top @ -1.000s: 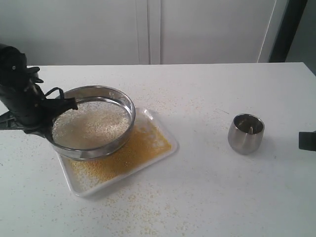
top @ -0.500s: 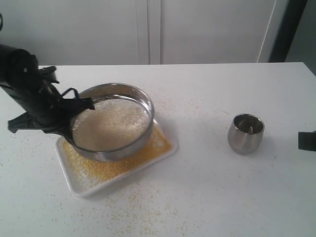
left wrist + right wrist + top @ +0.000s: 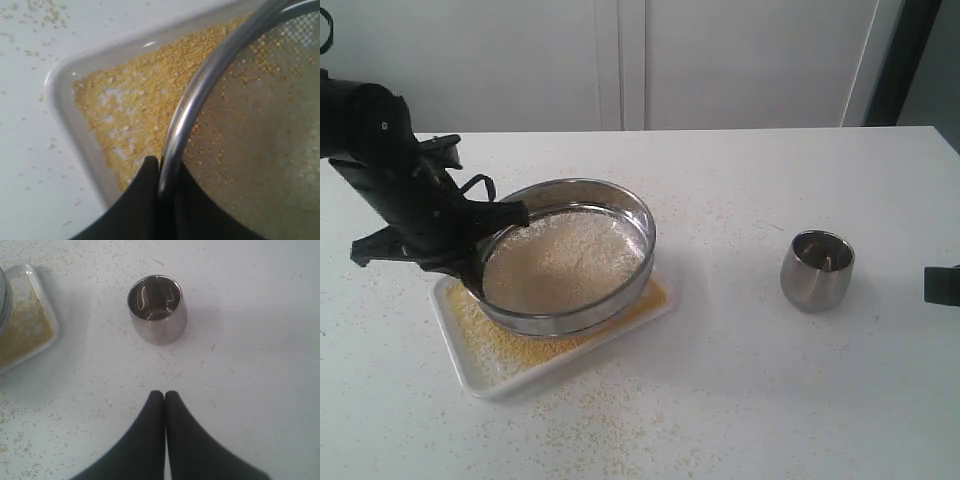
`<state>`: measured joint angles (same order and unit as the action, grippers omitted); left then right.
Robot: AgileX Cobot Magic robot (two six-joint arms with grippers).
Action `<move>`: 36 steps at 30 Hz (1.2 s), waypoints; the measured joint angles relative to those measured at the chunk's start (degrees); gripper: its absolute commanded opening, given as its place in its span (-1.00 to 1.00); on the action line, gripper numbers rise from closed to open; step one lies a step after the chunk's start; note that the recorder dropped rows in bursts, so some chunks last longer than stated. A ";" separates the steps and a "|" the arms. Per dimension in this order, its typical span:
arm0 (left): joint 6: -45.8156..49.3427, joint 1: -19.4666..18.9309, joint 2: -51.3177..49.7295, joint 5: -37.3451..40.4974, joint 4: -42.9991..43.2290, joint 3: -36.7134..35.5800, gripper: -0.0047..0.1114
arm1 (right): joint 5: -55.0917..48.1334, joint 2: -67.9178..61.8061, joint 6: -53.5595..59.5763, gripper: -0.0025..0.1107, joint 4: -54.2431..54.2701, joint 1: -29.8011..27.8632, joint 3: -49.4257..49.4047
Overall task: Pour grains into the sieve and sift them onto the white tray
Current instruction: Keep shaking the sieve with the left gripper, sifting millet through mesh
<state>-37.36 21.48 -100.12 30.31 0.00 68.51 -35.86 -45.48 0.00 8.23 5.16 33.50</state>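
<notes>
Half the white tray under the sieve

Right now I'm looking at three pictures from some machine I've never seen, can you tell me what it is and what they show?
It is a robot with two black arms, each ending in a pinching tool. One picture comes from a camera looking over the table; the other two come from cameras on the wrists, looking along each tool. The left tool is clamped on the rim of a round steel sieve, holding it over a white tray. Whitish grains lie in the sieve; fine yellow ones cover the tray. The right tool is shut and empty, with a small steel cup standing on the table ahead of it. Loose crumbs dot the table.
</notes>
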 measured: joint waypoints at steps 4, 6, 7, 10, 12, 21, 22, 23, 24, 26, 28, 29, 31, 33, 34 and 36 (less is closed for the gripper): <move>-5.12 -5.44 0.45 4.57 0.64 -0.04 -0.92 | 0.00 0.00 0.00 -0.96 0.00 0.00 0.00; -4.63 -6.08 0.45 2.69 -0.54 -1.11 -0.92 | 0.00 0.00 0.00 -0.96 0.00 0.00 0.00; -2.72 -5.46 0.45 1.24 -1.65 -1.56 -0.92 | 0.00 0.00 0.00 -0.96 0.00 0.00 0.00; 2.92 -1.92 0.45 -0.43 -5.03 -1.78 -0.92 | 0.00 0.00 0.00 -0.96 0.00 0.00 0.00; 4.19 -1.66 0.91 1.27 -4.77 -1.78 -0.92 | 0.00 0.00 0.00 -0.96 0.00 0.00 0.00; -0.31 -1.90 1.44 -0.91 -1.83 -1.78 -0.92 | 0.00 0.00 0.00 -0.96 0.00 0.00 0.00; 0.36 -1.18 1.55 -1.15 -1.86 -1.78 -0.92 | 0.00 0.00 0.00 -0.96 0.00 0.00 0.00; 0.74 -0.90 1.54 -0.66 -1.36 -1.66 -0.92 | 0.00 0.00 0.00 -0.96 0.00 0.00 0.00; 0.76 -0.90 1.66 0.33 -0.54 -1.55 -0.92 | 0.00 0.00 0.00 -0.96 0.00 0.00 0.00; -1.15 -2.94 1.93 2.24 1.16 -1.38 -0.92 | 0.00 0.00 0.00 -0.96 0.00 0.00 0.00; -3.72 -4.48 2.02 3.03 1.57 -1.55 -0.92 | 0.00 0.00 0.00 -0.96 0.00 0.00 0.00; -4.11 -4.46 2.02 2.23 1.47 -2.05 -0.92 | 0.00 0.00 0.00 -0.96 0.00 0.00 0.00; -2.24 -2.85 1.55 -0.42 1.23 -2.86 -0.92 | 0.00 0.00 0.00 -0.96 0.00 0.00 0.00; 0.54 0.24 0.79 -2.99 0.64 -3.00 -0.92 | 0.00 0.00 0.00 -0.96 0.00 0.00 0.00; 1.03 1.03 0.55 -3.40 0.40 -3.00 -0.92 | 0.00 0.00 0.00 -0.96 0.00 0.00 0.00; 1.49 0.89 0.65 -2.32 0.65 -2.69 -0.92 | 0.00 0.00 0.00 -0.96 0.00 0.00 0.00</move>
<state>-35.87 22.38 -99.47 27.99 0.65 65.82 -35.86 -45.48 0.00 8.23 5.16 33.50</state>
